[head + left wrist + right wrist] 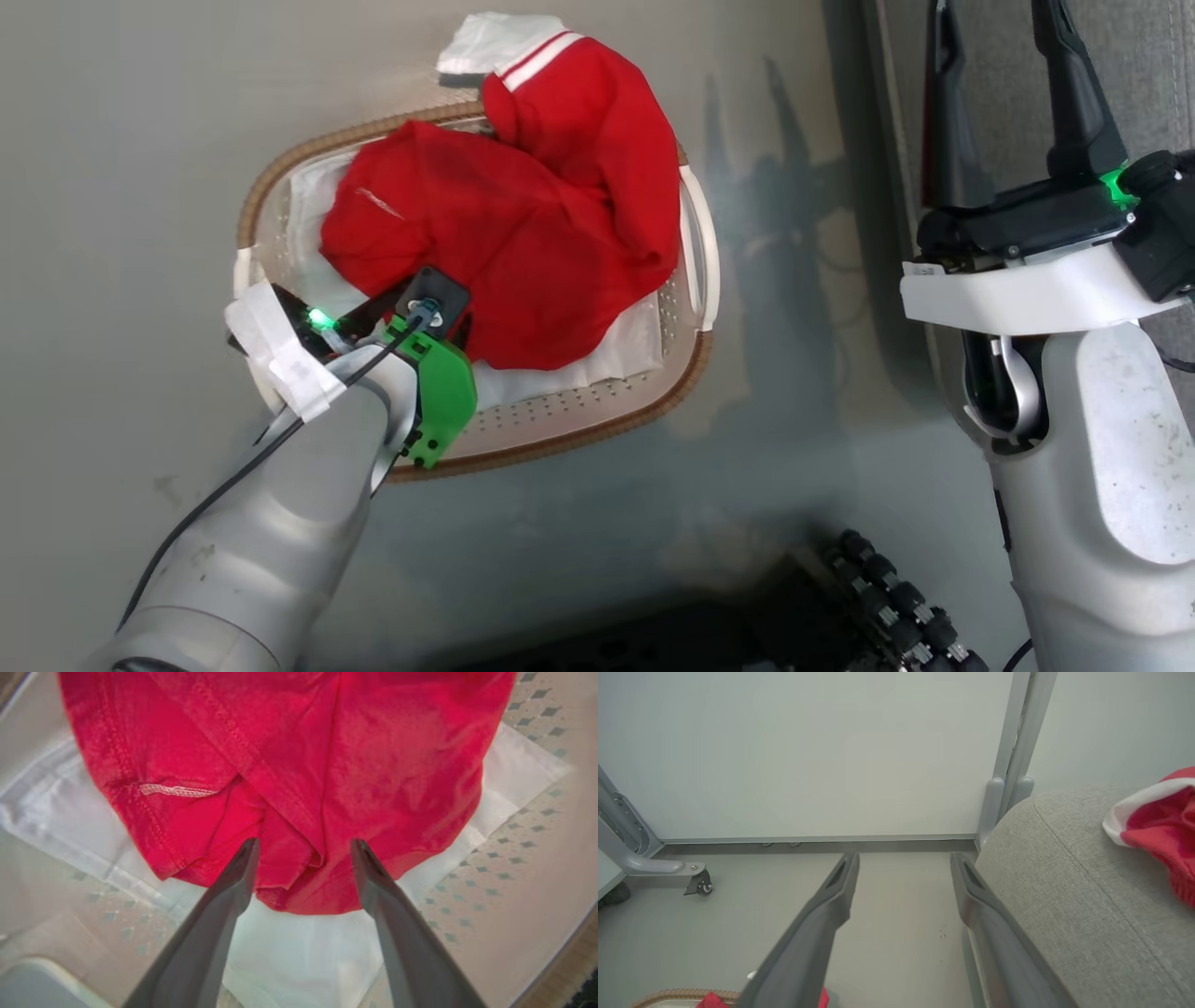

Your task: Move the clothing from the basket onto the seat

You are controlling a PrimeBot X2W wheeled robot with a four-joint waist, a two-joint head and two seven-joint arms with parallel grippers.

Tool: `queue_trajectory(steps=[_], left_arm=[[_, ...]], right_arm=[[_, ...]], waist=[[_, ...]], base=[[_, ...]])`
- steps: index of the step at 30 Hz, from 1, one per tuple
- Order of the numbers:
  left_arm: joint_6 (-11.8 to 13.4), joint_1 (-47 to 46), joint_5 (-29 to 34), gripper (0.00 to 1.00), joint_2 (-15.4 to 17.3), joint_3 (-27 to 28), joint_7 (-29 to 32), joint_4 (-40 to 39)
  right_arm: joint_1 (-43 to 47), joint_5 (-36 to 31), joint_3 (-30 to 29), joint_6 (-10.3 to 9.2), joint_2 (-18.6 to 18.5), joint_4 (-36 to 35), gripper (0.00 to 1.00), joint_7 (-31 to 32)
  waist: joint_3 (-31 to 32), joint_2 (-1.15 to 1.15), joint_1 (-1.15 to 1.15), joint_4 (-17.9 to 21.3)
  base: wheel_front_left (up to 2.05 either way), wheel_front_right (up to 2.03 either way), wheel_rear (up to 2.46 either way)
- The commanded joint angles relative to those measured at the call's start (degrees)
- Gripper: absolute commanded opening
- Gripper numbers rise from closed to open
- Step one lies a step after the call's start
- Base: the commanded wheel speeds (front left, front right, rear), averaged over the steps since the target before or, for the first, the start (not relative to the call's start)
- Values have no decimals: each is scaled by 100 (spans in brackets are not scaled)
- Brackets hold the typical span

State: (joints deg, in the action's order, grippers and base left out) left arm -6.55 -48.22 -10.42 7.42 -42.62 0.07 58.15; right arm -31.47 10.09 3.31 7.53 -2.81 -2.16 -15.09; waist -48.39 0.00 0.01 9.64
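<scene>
- Left gripper [303,847]: we see its fingers spread at bottom centre of its wrist view, tips at the hem of the clothing [523,215]. A fold sits between them, not clamped.
- Clothing is bunched in the basket [280,177], centre-left of the head view, on the white sheet [560,373]. Its striped end hangs over the top rim.
- Right gripper [903,858]: spread wide, holding nothing, upper right of the head view, beside the seat [1064,882].
- Red-and-white fabric [1157,821] lies on the seat, at the right edge of the right wrist view.
</scene>
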Motion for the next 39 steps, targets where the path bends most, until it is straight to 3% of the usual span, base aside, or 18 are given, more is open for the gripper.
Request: queue_trajectory(steps=[1, 14, 15, 18, 26, 39], left_arm=[[72, -165, 49, 100, 81, -4, 50, 119], [468, -519, 98, 100, 130, -97, 327, 921], [480, -528, 85, 82, 124, -103, 325, 960], [509, -543, 56, 0, 120, -113, 299, 1032], [523, -548, -6, 0, 94, -148, 213, 1151], [119, -191, -337, 0, -241, -182, -664, 759]], right_arm=[[-96, 52, 42, -8, -15, -7, 100, -11], [-140, 339, 237, -8, -15, -24, 100, -11], [-147, 357, 243, -8, -15, -15, 100, -11], [-157, 377, 256, -8, -15, 3, 100, -11], [-159, 389, 229, -8, -15, 48, 100, -11], [112, 110, -10, -8, -18, 441, 100, -11]], waist=[[-392, 0, -1, 390], [-580, 0, -1, 648], [-579, 0, -1, 655], [-567, 0, -1, 669], [-502, 0, -1, 647], [478, 0, -1, 200]], base=[[0, 0, 0], [0, 0, 0], [0, 0, 0], [0, 0, 0], [0, 0, 0], [0, 0, 0]])
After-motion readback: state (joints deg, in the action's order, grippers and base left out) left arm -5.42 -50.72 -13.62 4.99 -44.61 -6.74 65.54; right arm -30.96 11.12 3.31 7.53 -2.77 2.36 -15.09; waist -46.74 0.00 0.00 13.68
